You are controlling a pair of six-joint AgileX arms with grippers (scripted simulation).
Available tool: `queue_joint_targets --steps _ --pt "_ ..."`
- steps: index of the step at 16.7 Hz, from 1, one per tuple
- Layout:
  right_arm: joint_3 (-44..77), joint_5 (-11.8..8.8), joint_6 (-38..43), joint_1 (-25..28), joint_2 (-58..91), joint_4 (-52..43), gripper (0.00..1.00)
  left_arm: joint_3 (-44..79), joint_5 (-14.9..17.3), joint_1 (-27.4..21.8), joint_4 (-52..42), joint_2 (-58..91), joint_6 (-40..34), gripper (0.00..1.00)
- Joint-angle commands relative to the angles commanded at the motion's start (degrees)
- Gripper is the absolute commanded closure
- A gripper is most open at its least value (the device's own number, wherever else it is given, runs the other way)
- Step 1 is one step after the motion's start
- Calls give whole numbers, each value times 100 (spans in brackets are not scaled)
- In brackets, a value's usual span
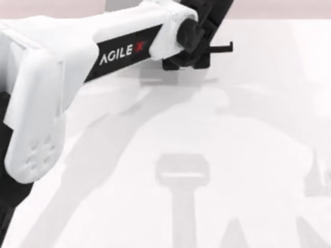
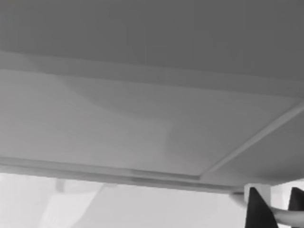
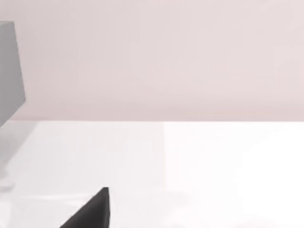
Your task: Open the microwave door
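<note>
Before left pincer [image 2: 275, 209]: grey microwave door [image 2: 142, 128] (windowed)

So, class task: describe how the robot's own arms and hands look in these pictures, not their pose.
The left arm has bulky white rounded shells, a black band lettered AGILE X with a red X, and black joints. Its left hand is black with thin dark fingers. Of the right hand only a black wedge-shaped fingertip shows.

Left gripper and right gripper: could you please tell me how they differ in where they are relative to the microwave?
The left gripper is right up against the microwave door, whose grey panel fills its wrist view. The right gripper is well away, with only a corner of the microwave in its view. The left gripper is beside the door's pale handle, while the right gripper hangs over the white table. Both are dark.
</note>
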Motion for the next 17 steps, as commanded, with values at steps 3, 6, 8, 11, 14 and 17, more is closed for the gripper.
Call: queue_joint_targets --steps 3,6,8,11,14,17 --pt "0 0 0 0 0 0 0 0 0 0 0 0 0 100" --pt "0 0 0 0 0 0 0 0 0 0 0 0 0 100" --pt "0 0 0 0 0 0 0 0 0 0 0 0 0 100" --pt "0 0 0 0 0 0 0 0 0 0 0 0 0 100" --pt "0 0 0 0 0 0 0 1 42 -42 11 49 -29 100" --pt "0 0 0 0 0 0 0 -186 46 -13 129 -84 109 100"
